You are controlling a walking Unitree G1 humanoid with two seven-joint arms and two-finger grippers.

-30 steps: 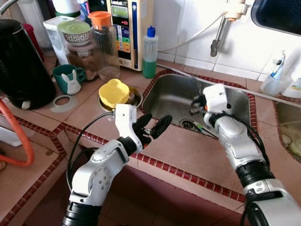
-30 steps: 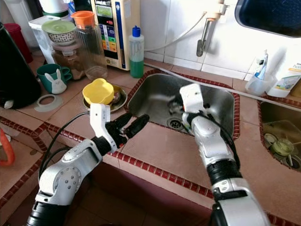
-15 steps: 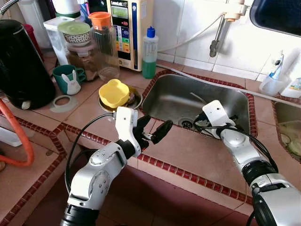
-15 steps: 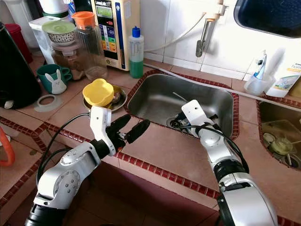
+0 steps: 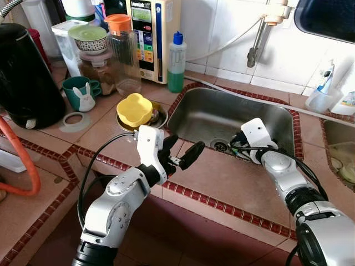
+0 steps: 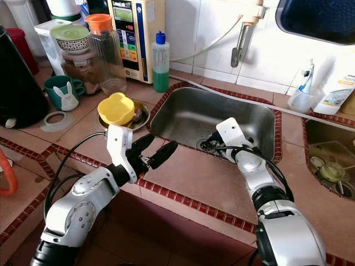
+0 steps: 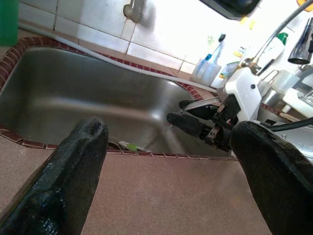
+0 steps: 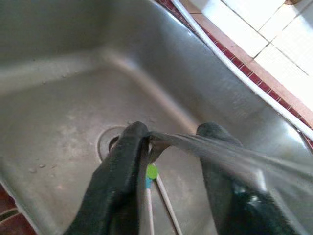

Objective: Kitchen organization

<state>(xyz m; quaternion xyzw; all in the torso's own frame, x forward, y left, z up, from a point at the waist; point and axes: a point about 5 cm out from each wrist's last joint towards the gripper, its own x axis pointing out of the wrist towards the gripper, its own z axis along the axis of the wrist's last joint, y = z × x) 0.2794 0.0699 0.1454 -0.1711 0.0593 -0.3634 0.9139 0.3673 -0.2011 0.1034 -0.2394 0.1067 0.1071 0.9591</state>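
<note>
My right gripper (image 5: 235, 142) reaches down into the steel sink (image 5: 188, 95), close to the drain (image 5: 221, 146). In the right wrist view its gripper (image 8: 173, 132) has a blurred silver utensil (image 8: 244, 159) running from one finger across the other, and its fingers stand apart. Thin sticks with a green mark (image 8: 152, 172) lie on the sink floor just beyond. My left gripper (image 5: 177, 152) hovers open over the tiled counter's front edge, left of the sink, with nothing in it. A yellow bowl (image 5: 135, 108) sits right side up on a metal dish beside the sink.
At the back left of the counter stand a green rabbit mug (image 5: 81, 92), a black kettle (image 5: 25, 77), a glass jar with an orange lid (image 5: 119, 52), a soap bottle (image 5: 176, 61) and a water purifier (image 5: 145, 33). A tap (image 5: 258, 41) hangs above the sink. A second basin (image 5: 338, 149) lies to the right.
My right gripper has come down from above the sink to just by the drain, then held nearly still. The left gripper stays open in about the same place.
</note>
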